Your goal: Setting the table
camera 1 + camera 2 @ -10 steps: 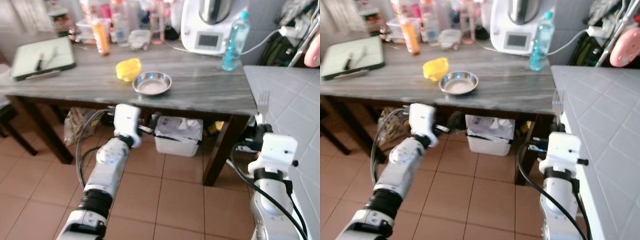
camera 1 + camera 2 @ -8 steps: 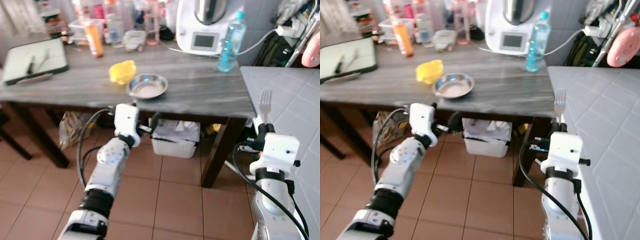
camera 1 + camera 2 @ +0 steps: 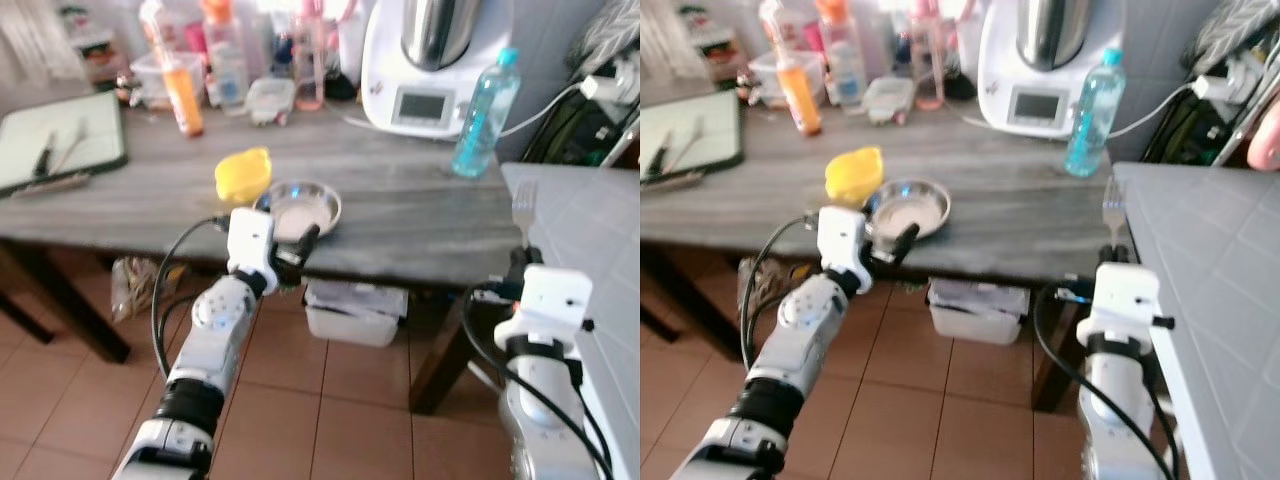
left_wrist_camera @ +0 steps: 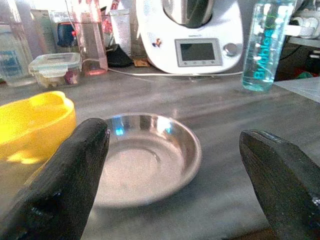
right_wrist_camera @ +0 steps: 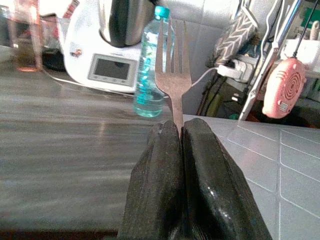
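A shallow steel bowl (image 3: 300, 205) sits near the front edge of the grey wooden table (image 3: 420, 230), with a yellow cup (image 3: 242, 172) touching its far left side. My left gripper (image 3: 298, 248) is open at the table's front edge, its two fingers spread either side of the steel bowl (image 4: 145, 160) and not touching it. My right gripper (image 5: 181, 132) is shut on the handle of a metal fork (image 5: 172, 75), tines pointing up. The fork (image 3: 524, 205) is held at the right, by the corner of the table.
A white kitchen machine (image 3: 435, 60), a blue water bottle (image 3: 485, 100), an orange bottle (image 3: 180, 85) and several containers line the back of the table. A tray (image 3: 55, 140) lies at its left end. A grey tiled counter (image 3: 590, 230) stands on the right, a white bin (image 3: 355, 310) under the table.
The camera has come closer to the table. My left gripper has come closer to the steel bowl. The right gripper still holds the fork.
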Available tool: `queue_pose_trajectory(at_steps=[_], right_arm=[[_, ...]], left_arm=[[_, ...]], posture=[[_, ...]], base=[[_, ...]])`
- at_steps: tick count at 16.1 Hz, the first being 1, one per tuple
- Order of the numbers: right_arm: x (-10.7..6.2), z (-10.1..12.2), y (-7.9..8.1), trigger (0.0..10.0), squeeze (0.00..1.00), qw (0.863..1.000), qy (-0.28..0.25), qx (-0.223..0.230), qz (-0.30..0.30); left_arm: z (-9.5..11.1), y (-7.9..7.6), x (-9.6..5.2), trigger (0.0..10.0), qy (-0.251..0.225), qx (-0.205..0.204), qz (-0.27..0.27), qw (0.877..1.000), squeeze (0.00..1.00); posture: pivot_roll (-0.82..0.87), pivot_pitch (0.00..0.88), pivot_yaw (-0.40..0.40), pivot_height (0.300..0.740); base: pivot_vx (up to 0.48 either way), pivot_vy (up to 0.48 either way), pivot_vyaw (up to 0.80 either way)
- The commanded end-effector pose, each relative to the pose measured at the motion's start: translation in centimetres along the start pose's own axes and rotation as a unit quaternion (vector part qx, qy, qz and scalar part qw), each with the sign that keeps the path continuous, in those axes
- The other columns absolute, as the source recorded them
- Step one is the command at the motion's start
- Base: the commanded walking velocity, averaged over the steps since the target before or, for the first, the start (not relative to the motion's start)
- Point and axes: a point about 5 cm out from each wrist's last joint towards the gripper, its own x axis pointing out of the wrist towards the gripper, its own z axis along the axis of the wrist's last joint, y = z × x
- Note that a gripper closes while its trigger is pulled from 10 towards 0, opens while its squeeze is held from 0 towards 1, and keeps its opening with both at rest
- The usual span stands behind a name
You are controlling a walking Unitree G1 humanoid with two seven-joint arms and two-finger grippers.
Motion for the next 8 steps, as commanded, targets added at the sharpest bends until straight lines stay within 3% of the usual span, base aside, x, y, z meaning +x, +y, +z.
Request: queue_pose_trajectory(at_steps=[1,6,8], right_arm=[[0.0,0.1,-0.5,10.0,0.0,1.0,-0.004,-0.004,-0.008],[-0.1,0.0,-0.4,10.0,0.0,1.0,-0.001,-0.002,-0.007],[0.0,0.0,-0.2,10.0,0.0,1.0,0.0,0.0,-0.004]], left_arm=[[0.3,-0.7,0.4,10.0,-0.004,0.003,-0.014,1.0,0.0],[0.3,0.0,0.0,10.0,-0.003,0.014,-0.006,1.0,0.0],[0.4,0.7,-0.2,10.0,-0.008,0.018,0.007,1.0,0.0]], posture=[[0.04,0.069,0.029,0.74],[0.05,0.075,0.033,0.74],[0.05,0.077,0.031,0.74]], base=[[0.442,0.0,0.0],[0.451,0.0,0.0],[0.18,0.0,0.0]])
